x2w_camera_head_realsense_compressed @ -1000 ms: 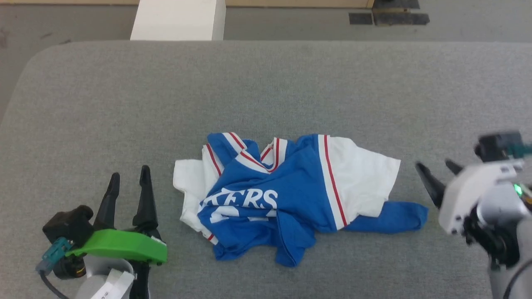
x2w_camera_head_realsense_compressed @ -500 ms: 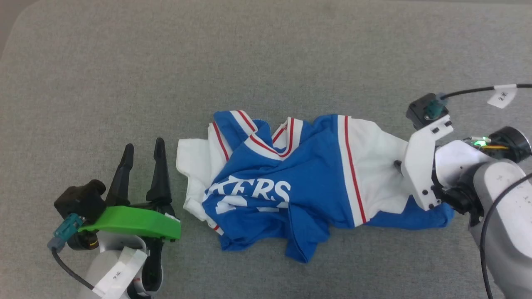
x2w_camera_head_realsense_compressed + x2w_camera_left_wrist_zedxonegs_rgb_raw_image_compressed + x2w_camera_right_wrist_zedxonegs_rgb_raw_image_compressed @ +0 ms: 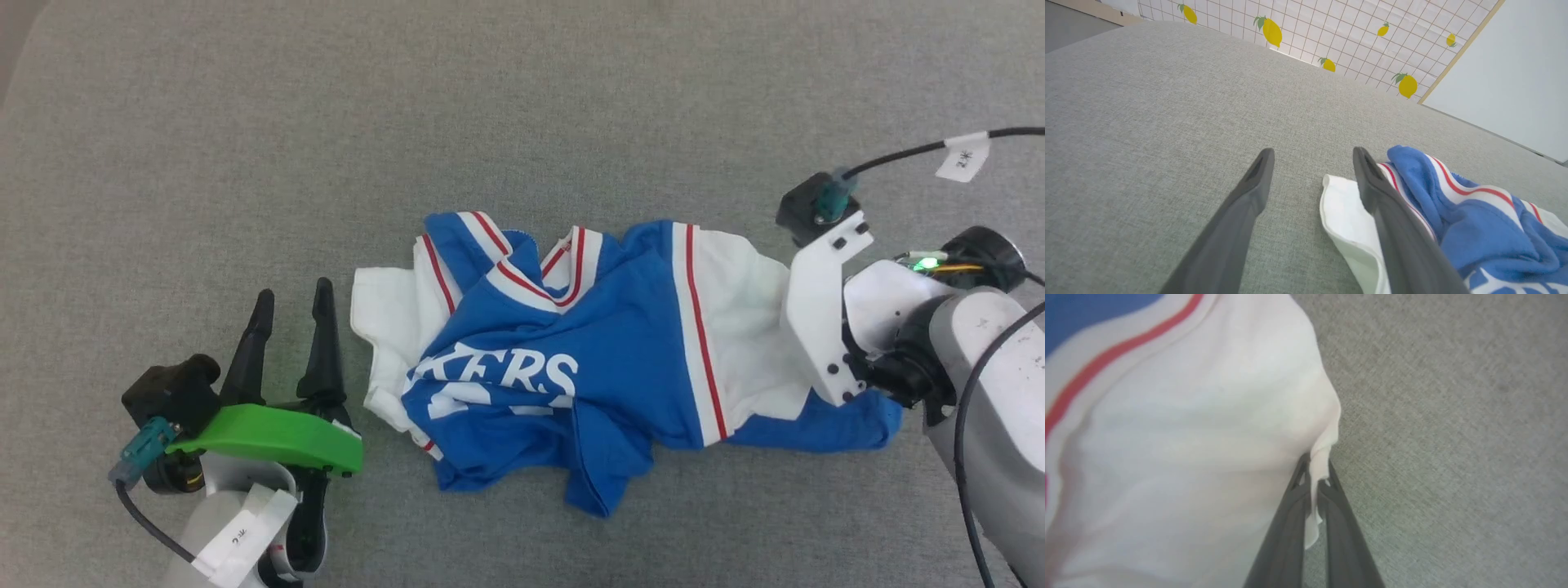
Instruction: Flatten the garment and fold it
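Flattening stage, fold not begun. The left gripper [image 3: 294,290] hovers low over the grey padded surface [image 3: 522,122], just beside the left white sleeve [image 3: 380,318] of the garment [image 3: 604,359], jaws spread wide, nothing held. In the left wrist view one finger overlaps the sleeve edge; contact cannot be told. The right gripper [image 3: 1316,469] is clenched on the edge of the right white sleeve [image 3: 751,327], a thin tab of white cloth caught between its fingers. Next move likely calls for the left gripper to close on its near sleeve, then both to pull apart and spread the shirt. The right pinch looks thin and could slip. The garment lies mid-surface, crumpled. Left to right: white sleeve, bunched red-striped collar trim, blue chest with partial white lettering, red-striped seam, white sleeve, blue flap poking out beneath. The lower hem is rumpled and folded over.
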Controlling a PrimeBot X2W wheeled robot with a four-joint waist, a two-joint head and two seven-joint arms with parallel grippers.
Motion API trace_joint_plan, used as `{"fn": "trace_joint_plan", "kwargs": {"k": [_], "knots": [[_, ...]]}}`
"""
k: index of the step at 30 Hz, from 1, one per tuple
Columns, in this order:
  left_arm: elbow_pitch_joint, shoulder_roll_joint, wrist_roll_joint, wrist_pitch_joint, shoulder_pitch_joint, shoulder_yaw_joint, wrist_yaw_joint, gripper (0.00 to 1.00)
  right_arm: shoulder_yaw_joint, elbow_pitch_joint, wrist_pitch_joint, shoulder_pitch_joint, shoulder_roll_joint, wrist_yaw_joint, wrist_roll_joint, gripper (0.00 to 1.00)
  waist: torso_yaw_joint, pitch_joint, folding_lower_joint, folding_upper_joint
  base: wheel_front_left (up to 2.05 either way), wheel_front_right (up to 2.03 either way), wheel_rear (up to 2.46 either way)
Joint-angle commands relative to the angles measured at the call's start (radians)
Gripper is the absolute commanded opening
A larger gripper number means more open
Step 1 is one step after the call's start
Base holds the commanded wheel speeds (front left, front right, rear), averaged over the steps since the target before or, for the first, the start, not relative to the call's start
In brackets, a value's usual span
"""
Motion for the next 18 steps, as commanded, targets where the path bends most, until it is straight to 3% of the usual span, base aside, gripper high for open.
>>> {"fn": "trace_joint_plan", "kwargs": {"k": [1, 10, 18], "knots": [[0.004, 0.002, -0.01, -0.003, -0.012, 0.0, -0.006, 1.0, -0.011, 0.022, -0.018, 0.032, 0.005, -0.001, 0.009, 0.0, -0.007, -0.018, -0.0001, 0.0, 0.0, 0.0, 0.0], [0.008, 0.017, -0.021, 0.019, 0.024, -0.001, -0.001, 1.0, -0.248, -0.046, -0.155, 0.119, 0.064, -0.001, -0.007, 0.0, -0.031, -0.105, -0.0001, 0.0, 0.0, 0.0, 0.0], [-0.001, 0.053, -0.039, 0.155, -0.004, -0.011, 0.024, 1.0, -0.312, -0.126, -0.134, 0.215, 0.106, -0.001, -0.038, 0.0, -0.049, -0.127, -0.0001, 0.0, 0.0, 0.0, 0.0]]}}
